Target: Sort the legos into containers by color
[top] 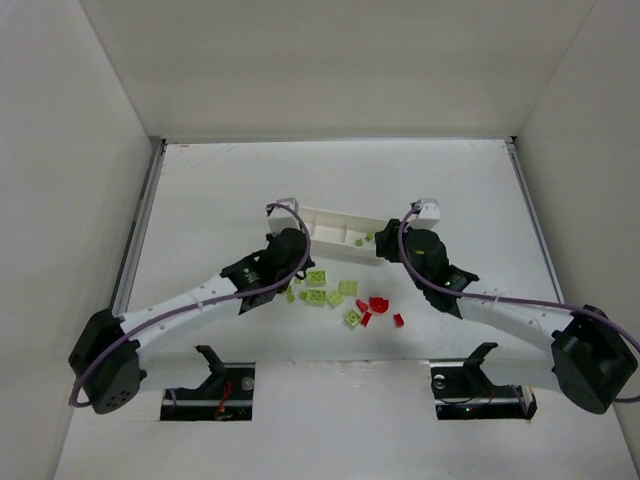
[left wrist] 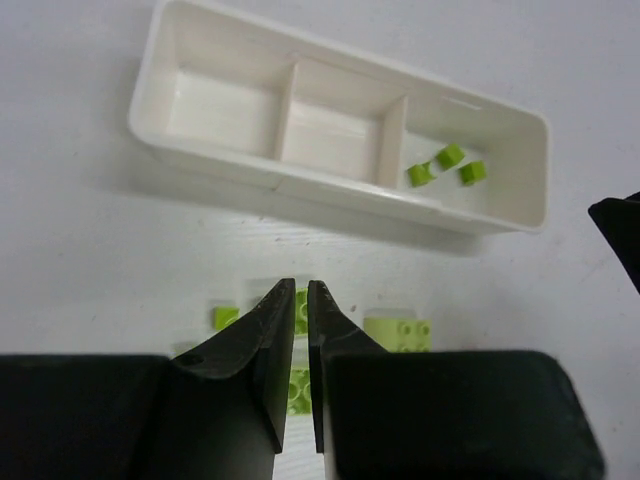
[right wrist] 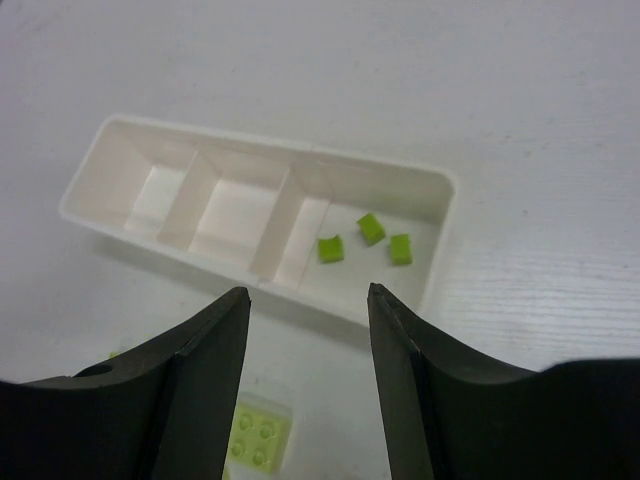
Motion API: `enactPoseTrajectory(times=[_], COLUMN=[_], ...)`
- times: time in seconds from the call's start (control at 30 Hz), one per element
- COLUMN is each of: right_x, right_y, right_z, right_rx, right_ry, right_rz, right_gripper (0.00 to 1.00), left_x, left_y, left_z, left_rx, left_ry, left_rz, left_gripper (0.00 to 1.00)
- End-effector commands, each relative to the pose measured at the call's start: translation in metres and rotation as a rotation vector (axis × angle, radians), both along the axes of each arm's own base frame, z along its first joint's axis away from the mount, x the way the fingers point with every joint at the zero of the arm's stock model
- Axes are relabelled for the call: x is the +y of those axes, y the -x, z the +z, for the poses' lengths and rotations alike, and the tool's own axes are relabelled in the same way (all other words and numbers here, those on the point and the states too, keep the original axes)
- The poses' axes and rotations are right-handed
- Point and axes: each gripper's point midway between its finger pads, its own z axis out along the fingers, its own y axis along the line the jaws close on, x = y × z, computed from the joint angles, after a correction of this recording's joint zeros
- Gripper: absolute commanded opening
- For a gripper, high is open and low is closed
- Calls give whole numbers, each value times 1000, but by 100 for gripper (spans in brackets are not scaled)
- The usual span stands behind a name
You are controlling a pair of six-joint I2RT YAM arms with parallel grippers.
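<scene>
Status: left gripper (left wrist: 301, 285) is clenched to a hairline slit, low over the white table (top: 220, 190). Lime green plastic shows inside the slit at the tips. Can't tell if that brick is pinched or just lying underneath. A small lime brick (left wrist: 225, 317) sits just left of the tips and a flat lime plate (left wrist: 400, 331) just right. The long white plastic three-compartment tray (left wrist: 290, 195) lies ahead of the fingers, near.

The right gripper (right wrist: 307, 292) is released, jaws well apart, nothing between them. The tray's end compartment is straight ahead of it, holding three lime bricks (right wrist: 371, 228). A studded lime brick (right wrist: 262, 430) lies below the jaws.

Pose: both arms reach forward and inward, wrists tipped down, converging on the tray's near side.

Only the overhead view shows the red bricks (top: 378, 304), back toward the bases from the right gripper. All three views show the tray's dividers.
</scene>
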Motion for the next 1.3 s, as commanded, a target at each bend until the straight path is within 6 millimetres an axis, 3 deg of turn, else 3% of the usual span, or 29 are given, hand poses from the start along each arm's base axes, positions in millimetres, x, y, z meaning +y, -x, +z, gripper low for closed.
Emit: enactPoseTrajectory(times=[0.0,0.27,0.47,0.63,0.8,0.97,1.13,1.27], right_x=[-18,-37,-41,-48,-48,-44,-38,-29], right_y=[-9,-12,-12,-12,-12,-14,-14,-6], right_z=[5,1,-2,1,1,-1,-1,4], right_rx=[-4,6,15,7,7,16,12,1], right_ry=[-75,-84,-65,-67,-63,-51,-54,-59], right_rz=[-77,-145,-162,-183,-183,-171,-162,-123], right_gripper=[56,56,56,56,56,52,50,36], left_x=[-37,-114,-156,-177,-182,-167,-160,-148], left_y=[-24,-70,-85,-90,-91,-91,-90,-86], left_z=[25,31,6,-9,-7,12,17,22], left_rx=[-64,-73,-17,9,-2,-32,-36,-48], left_ry=[25,65,50,37,29,55,79,90], left_rz=[-59,-160,-230,-261,-270,-251,-271,-253], left_gripper=[8,9,10,15,32,44,46,39])
